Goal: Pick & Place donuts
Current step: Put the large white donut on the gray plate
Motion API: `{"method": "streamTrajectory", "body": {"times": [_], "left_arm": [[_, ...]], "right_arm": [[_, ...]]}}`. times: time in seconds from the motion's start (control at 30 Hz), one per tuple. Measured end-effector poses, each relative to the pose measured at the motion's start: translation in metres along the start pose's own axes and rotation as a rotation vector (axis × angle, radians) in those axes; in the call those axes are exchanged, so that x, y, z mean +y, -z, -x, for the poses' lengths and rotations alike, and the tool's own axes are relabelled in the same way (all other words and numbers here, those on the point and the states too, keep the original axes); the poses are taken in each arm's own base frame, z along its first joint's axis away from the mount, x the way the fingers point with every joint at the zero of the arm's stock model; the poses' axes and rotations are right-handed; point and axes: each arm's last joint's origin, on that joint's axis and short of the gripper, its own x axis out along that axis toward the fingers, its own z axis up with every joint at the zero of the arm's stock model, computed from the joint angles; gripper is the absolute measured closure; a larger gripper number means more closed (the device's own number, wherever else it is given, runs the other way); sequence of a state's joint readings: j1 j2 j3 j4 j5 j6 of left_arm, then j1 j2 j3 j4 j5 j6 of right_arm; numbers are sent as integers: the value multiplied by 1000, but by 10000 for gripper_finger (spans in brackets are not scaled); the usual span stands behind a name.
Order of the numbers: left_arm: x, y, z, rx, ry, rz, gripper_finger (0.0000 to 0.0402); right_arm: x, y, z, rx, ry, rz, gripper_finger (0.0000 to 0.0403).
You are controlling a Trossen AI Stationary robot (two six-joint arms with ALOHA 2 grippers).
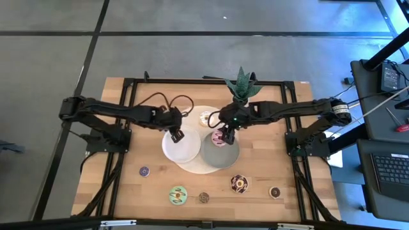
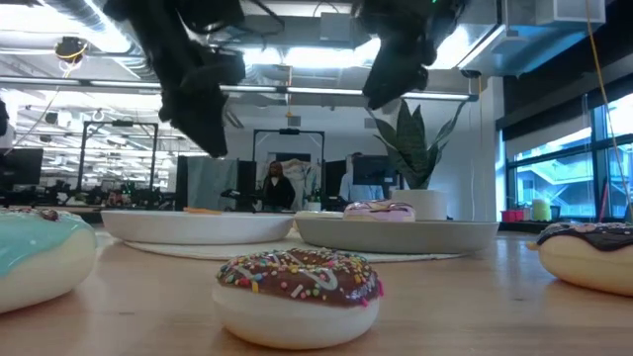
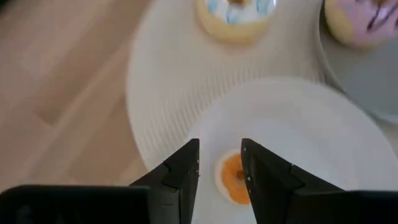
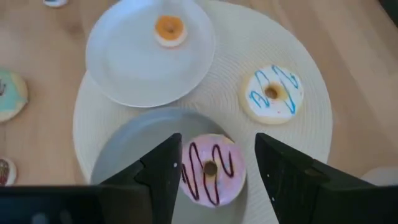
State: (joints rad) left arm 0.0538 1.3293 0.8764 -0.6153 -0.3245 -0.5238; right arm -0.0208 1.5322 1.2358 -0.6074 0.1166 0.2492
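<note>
Two donuts sat plated; five waited on the near desk (image 1: 128, 191). Left gripper (image 3: 219, 163) and right gripper (image 4: 217, 163) hovered spread, empty.

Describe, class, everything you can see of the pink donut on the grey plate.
The pink donut is a small toy ring with pale pink icing crossed by dark zigzag stripes, over a cream base, with a small centre hole. It lies flat near the edge of the grey plate, touching nothing else. The right end effector hovers directly above it, fingers open either side, not touching. Nearby on the woven mat sits a white, blue-striped donut.
</note>
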Motion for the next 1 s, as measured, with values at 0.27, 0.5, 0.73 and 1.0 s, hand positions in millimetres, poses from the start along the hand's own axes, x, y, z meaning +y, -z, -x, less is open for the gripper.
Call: {"method": "streamTrajectory", "body": {"times": [0.27,0.5,0.73,1.0], "left_arm": [[0,-3,15,-161,-103,-7,292],[-1,-3,15,-169,-118,-12,288],[-1,-3,15,-169,-120,-12,292],[-1,-3,15,-169,-120,-12,288]], "right_arm": [[-34,-8,-60,-1,96,-69,198],[-71,-2,-110,46,170,-171,198],[-86,13,-144,117,199,-224,198],[-87,12,-148,85,193,-262,199]]}}
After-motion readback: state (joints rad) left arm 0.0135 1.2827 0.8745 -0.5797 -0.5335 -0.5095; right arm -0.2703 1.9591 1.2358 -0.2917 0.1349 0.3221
